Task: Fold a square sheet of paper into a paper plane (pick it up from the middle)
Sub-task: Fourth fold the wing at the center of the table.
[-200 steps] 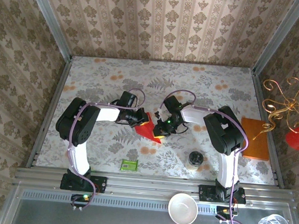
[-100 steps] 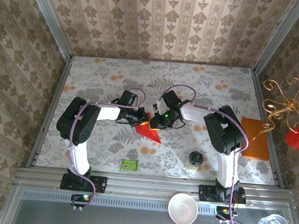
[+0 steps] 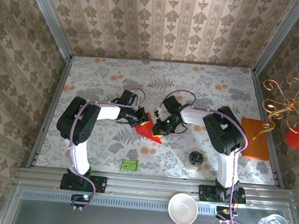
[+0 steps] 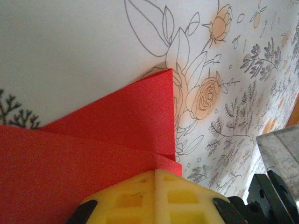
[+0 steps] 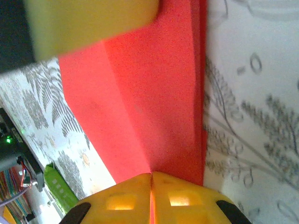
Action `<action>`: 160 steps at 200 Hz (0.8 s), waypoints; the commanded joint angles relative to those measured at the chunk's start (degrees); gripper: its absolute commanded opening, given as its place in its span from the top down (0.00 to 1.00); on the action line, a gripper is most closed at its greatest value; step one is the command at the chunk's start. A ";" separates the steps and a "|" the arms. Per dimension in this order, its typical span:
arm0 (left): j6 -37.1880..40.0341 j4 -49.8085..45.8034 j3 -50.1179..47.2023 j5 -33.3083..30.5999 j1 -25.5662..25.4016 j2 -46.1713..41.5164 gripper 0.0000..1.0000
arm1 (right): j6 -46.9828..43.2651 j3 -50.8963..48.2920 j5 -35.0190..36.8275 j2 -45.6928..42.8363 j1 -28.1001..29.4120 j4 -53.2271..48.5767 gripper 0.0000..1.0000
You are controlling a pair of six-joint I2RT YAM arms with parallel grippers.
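Your left gripper had its yellow fingers pressed tight together, tips set against the red sheet of paper. From its wrist camera the paper spread out ahead of the tips in flat folded layers. One sharp corner pointed away over the flowered table. You could not tell whether any edge was caught between those fingers.

Your right gripper was closed as well, and it was pressing on the paper. A thin red line ran through the seam between its fingers, and a crease in the sheet led straight into that seam. Past the paper, a blurred yellow finger of the left gripper showed at the far edge.

From above, the paper sat between your two grippers, which met it from opposite sides. Its narrow point stuck out toward the arm bases, just below the right gripper.

A small green packet lay on the near side of the left gripper, well apart from it. A small lidded jar stood nearer the bases than the right gripper, off to its right. An orange pad lay well out to that gripper's right, at the table's edge.
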 commanded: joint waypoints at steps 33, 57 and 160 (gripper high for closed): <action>0.33 -5.34 -1.65 -3.85 2.12 2.28 0.92 | -3.07 -7.58 -1.73 -4.10 0.18 -6.81 0.87; 0.38 -5.04 -1.74 -3.32 2.13 2.19 0.92 | -2.18 -8.76 -1.61 -5.14 0.00 -5.98 0.87; 0.91 -2.73 -0.02 0.59 1.92 -0.70 0.90 | -0.21 -9.93 -1.84 -7.79 -0.35 -3.88 0.85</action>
